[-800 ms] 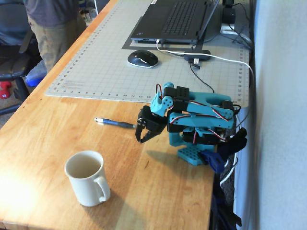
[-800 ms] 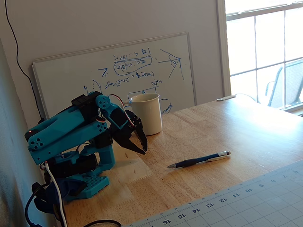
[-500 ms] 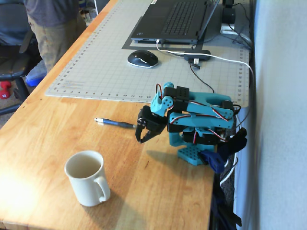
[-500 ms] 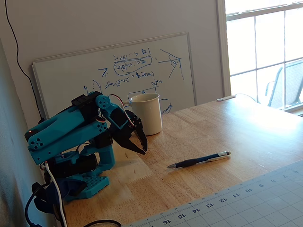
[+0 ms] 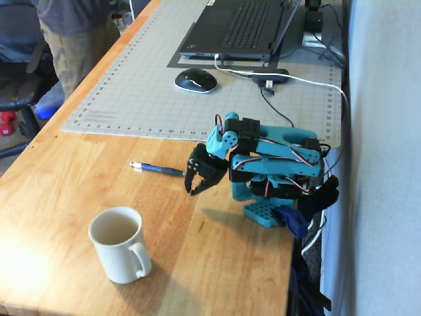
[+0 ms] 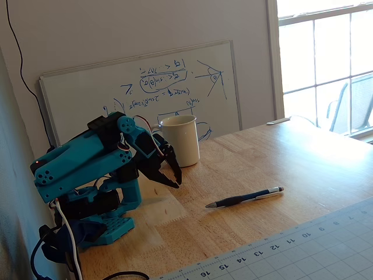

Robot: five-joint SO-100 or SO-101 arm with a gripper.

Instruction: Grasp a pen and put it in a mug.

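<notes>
The blue arm (image 5: 276, 168) sits folded low over its base at the right edge of the wooden table (image 5: 79, 191) in a fixed view. Its black gripper (image 5: 193, 189) points down toward the wood with the jaws slightly parted and nothing between them; in the other fixed view the gripper (image 6: 175, 182) hangs just above the tabletop. The pen (image 5: 156, 168) lies flat on the table, just left of the gripper and apart from it, silver end pointing away from the arm. The mug (image 5: 120, 244) stands upright nearer the camera, handle toward the right, well apart from the pen. A cutting mat (image 5: 197, 99), mouse (image 5: 195, 80) and laptop (image 5: 240, 26) lie farther back.
</notes>
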